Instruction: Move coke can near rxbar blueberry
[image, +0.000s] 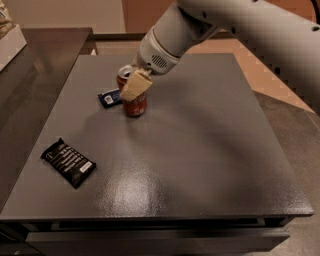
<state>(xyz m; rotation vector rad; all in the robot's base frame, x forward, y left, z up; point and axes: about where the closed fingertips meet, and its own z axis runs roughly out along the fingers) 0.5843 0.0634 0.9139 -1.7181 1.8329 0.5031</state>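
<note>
The coke can (135, 105) is red with a silver top and stands upright on the grey table (200, 150), left of centre toward the back. My gripper (131, 85) comes down from the upper right and is shut on the can; one cream fingertip (136, 86) lies across the can's front and the other is hidden behind it. The rxbar blueberry (109, 97), a flat dark-blue wrapper with a white label patch, lies just left of the can, almost touching it and partly hidden behind it.
A black wrapper with white text lines (68, 162) lies near the table's front left. A darker counter (30, 75) runs along the left side with a pale box (7, 42) at its far end. The arm (240, 20) spans the upper right.
</note>
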